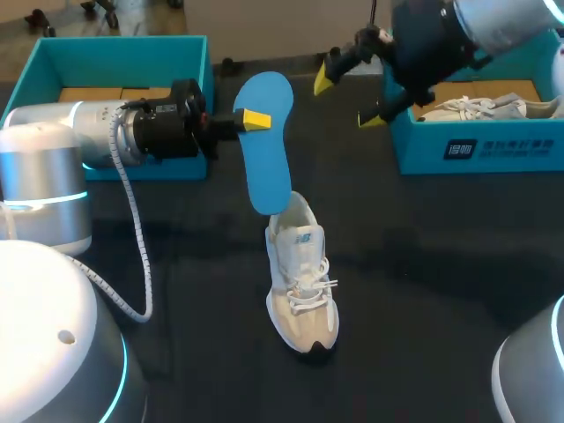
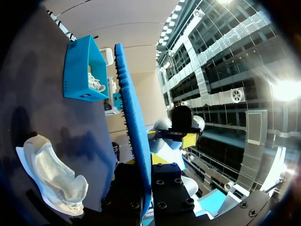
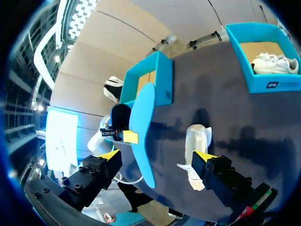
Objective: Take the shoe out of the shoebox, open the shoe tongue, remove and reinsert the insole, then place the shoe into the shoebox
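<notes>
The blue foam insole (image 1: 269,150) is clamped towards its far end by the left gripper (image 1: 256,119). One yellow tip lies on the near face and the other is hidden behind. The insole is held off the black table (image 1: 441,291). Its lower end is seen at the heel opening of the white and beige laced sneaker (image 1: 301,278), which stands at 6 o'clock from the insole with its toe towards the robot. Whether that end touches the collar cannot be told.

The right gripper (image 1: 346,100) hangs at 2 o'clock from the insole, well apart from it, with its fingers spread and nothing held.

The step in hand is judged to be the reinsertion of the insole.

- The lower end is best kept centred over the opening and fed along the length of the sneaker towards the toe.
- The sneaker is unrestrained and is likely to slide or tip, so the heel collar is best steadied by the right gripper first.
- Because the foam is gripped far from its leading end, buckling is to be expected. A slow feed is advised.
</notes>
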You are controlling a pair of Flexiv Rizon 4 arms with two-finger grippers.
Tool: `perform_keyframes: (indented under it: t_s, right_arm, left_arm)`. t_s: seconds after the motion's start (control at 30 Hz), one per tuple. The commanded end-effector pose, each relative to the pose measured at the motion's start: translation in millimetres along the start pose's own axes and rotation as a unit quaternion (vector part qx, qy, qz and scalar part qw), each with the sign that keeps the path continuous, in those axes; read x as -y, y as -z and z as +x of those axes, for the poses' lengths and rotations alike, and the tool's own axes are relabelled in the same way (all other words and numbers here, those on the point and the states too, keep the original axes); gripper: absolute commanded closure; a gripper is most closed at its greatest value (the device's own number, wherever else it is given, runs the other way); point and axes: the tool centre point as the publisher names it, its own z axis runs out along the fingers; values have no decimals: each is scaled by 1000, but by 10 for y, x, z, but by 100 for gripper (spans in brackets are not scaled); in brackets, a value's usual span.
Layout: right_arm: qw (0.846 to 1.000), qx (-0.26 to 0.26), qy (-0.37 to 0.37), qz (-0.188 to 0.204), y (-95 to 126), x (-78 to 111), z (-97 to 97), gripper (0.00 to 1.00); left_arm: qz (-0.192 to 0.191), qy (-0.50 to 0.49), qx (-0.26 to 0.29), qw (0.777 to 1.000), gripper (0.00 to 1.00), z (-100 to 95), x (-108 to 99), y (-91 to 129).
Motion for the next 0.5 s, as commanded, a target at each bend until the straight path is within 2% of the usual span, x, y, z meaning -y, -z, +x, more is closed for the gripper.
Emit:
perform_keyframes:
  t_s: [0.03,0.27,0.37,0.5]
  right_arm:
    - [974,-227,-2,-13,-62,39,-124,0]
    - [964,-267,2,-4,-69,-10,-232,0]
    - [954,-301,4,-11,-69,-40,-262,0]
    - [950,-313,8,-5,-61,-71,-281,0]
  left_arm:
    - [0,0,0,1000,100,-6,-7,1]
    - [0,0,0,1000,100,-6,-7,1]
    - [0,0,0,1000,100,-6,-7,1]
    - [0,0,0,1000,100,-6,-7,1]
